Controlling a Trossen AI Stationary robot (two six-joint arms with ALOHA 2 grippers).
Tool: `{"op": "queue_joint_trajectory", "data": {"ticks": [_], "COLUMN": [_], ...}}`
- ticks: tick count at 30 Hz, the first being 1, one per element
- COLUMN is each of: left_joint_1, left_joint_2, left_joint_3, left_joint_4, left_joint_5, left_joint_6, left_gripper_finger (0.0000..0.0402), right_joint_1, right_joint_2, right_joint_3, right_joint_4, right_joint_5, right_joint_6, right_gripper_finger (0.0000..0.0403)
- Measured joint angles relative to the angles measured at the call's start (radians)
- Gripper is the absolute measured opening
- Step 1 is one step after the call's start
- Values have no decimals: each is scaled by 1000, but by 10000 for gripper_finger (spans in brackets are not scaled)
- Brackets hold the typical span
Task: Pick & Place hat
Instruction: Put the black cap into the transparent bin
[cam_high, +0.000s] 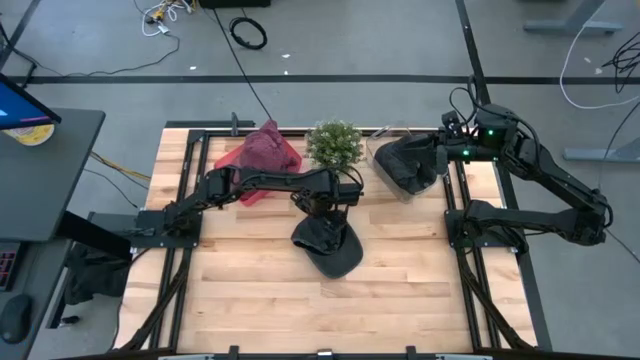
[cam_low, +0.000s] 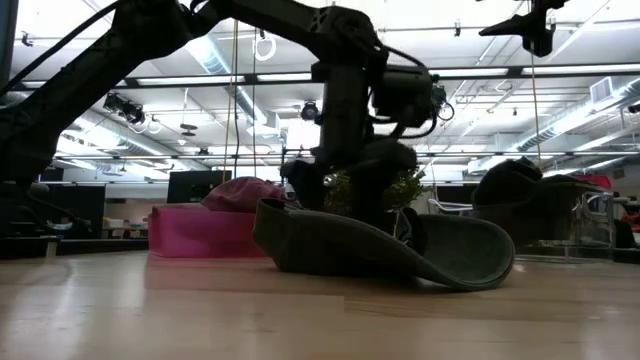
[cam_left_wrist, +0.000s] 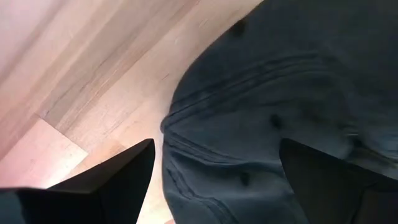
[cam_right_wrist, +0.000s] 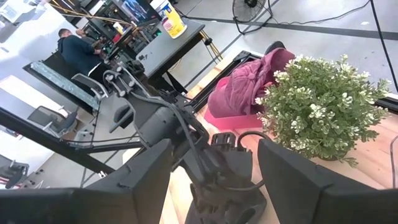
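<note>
The dark hat (cam_high: 328, 245) lies on the wooden counter (cam_high: 250, 290), in front of the potted plant (cam_high: 334, 145). The left end effector (cam_high: 322, 212) hangs directly above the hat's crown, between plant and hat, fingers (cam_left_wrist: 112, 183) spread wide and released, straddling the fabric without gripping it. A pink bin (cam_high: 250, 165) holding a red cloth (cam_high: 268, 150) stands just beside the plant. The right end effector (cam_right_wrist: 214, 180), raised on the plant's other side over a clear container (cam_high: 405, 165) with dark hats, is partly open and empty.

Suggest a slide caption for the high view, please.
Left hand open above dark hat on table; right hand waits near plant.
</note>
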Motion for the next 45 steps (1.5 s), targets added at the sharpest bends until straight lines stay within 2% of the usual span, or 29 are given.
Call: {"op": "queue_joint_trajectory", "data": {"ticks": [3,11,15,20,27,31,36,41,45], "left_joint_1": [2,-2,-3,1,3,-5,-18,-32,-40], "left_joint_2": [0,-6,-7,-19,-52,-90,-214,-375,-486], "left_joint_3": [-43,-166,-172,-176,-176,-178,-176,-175,-175], "left_joint_4": [0,110,116,126,107,82,65,73,79], "left_joint_5": [6,104,106,98,109,130,128,62,-2], "left_joint_6": [4,28,44,55,123,144,112,35,-33], "left_gripper_finger": [348,347,326,249,62,58,58,58,58], "right_joint_1": [0,0,0,0,0,0,0,0,0], "right_joint_2": [3,13,19,32,47,44,33,24,24], "right_joint_3": [0,0,0,0,0,0,0,0,0], "right_joint_4": [5,21,28,29,29,30,28,24,24], "right_joint_5": [0,0,0,0,0,0,-2,-9,-83], "right_joint_6": [0,9,11,11,11,12,27,45,45], "right_gripper_finger": [242,242,242,242,242,242,242,242,242]}}
